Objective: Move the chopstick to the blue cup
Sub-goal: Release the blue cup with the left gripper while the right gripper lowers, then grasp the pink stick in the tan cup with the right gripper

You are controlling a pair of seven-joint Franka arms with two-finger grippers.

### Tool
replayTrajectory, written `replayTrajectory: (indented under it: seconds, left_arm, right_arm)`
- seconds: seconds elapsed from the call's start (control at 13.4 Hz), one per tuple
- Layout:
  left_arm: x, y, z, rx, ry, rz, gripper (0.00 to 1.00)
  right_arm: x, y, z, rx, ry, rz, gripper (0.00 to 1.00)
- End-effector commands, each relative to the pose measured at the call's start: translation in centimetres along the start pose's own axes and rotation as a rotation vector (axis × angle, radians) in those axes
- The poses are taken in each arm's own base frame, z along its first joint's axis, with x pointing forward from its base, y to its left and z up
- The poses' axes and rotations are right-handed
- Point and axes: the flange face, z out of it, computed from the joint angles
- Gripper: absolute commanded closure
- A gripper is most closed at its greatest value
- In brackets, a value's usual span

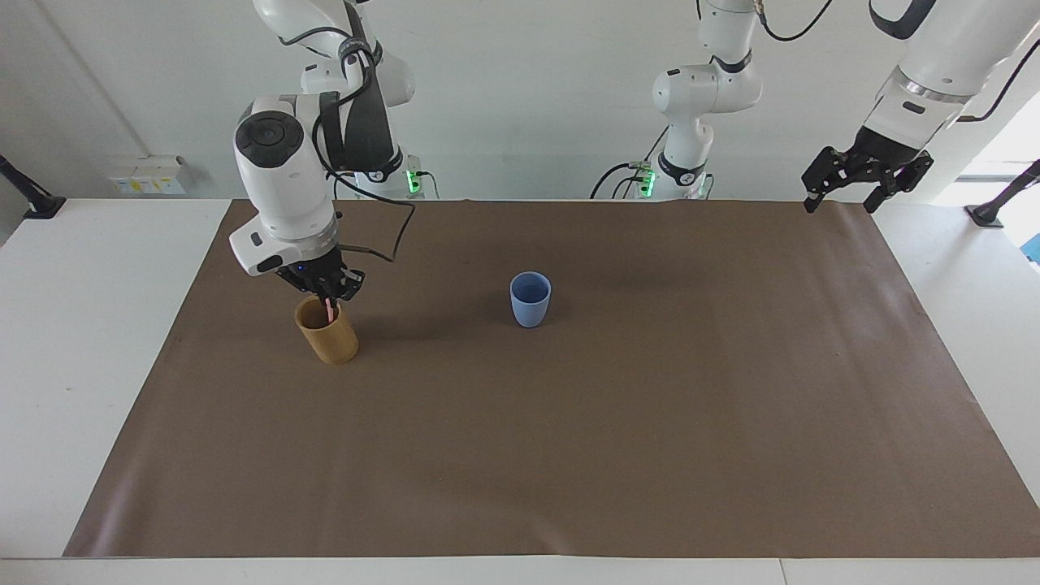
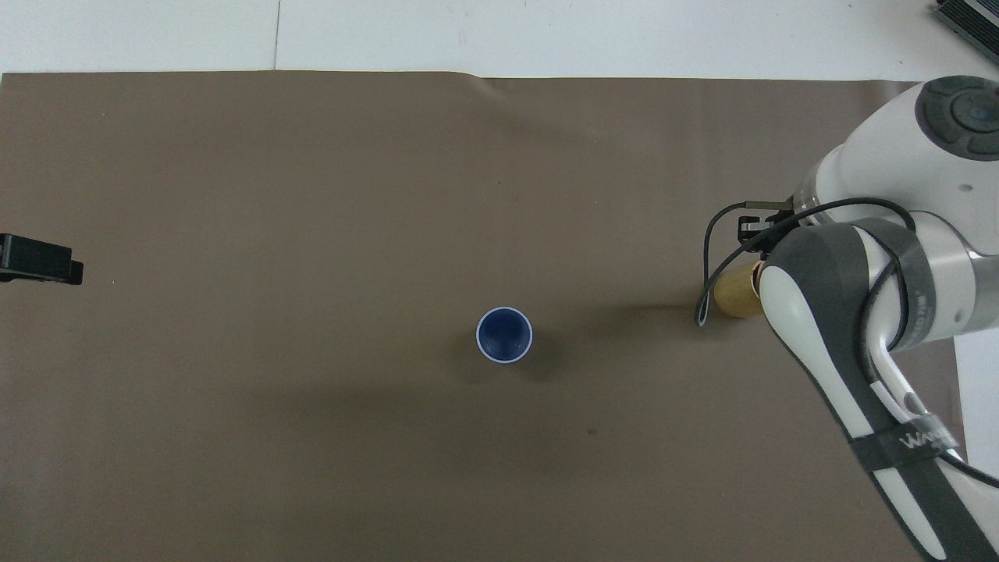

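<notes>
The chopstick [image 1: 327, 309] is a thin pale pink stick standing in a tan cup [image 1: 327, 333] toward the right arm's end of the mat. My right gripper [image 1: 330, 292] hangs just over that cup's mouth, shut on the chopstick's upper end. In the overhead view the right arm hides the chopstick and most of the tan cup [image 2: 734, 294]. The blue cup [image 1: 530, 299] stands upright at mid-mat, with nothing in it in the overhead view [image 2: 504, 335]. My left gripper [image 1: 841, 203] is raised and open over the mat's corner at the left arm's end, holding nothing.
A brown mat [image 1: 569, 455] covers most of the white table. The right arm's black cable [image 2: 706, 265] loops down beside the tan cup. A dark object [image 2: 968, 19] shows at the table's corner farthest from the robots.
</notes>
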Motion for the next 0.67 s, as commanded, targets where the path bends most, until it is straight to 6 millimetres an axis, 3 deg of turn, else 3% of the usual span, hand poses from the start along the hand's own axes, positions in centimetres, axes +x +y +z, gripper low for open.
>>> replayTrajectory:
  seconds: [0.0,0.22,0.45,0.6]
  left_arm:
    - [-0.1,-0.3,0.4,0.002,-0.040,-0.002,0.00]
    - [-0.1,-0.1,0.4,0.002,-0.040,0.003,0.00]
    - [-0.2,0.5,0.6,0.001,-0.053,0.014,0.00]
    - [-1.4,0.9,1.0,0.000,-0.099,0.024,0.00]
  right_arm:
    - [-0.9,0.4,-0.6,-0.002,-0.005,0.029,1.00]
    - [-2.5,1.5,-4.1,0.005,0.021,0.039,1.00]
    - [-5.8,3.3,-9.5,0.016,0.058,0.054,1.00]
    - [-7.9,3.4,-12.0,0.017,0.064,0.056,1.00]
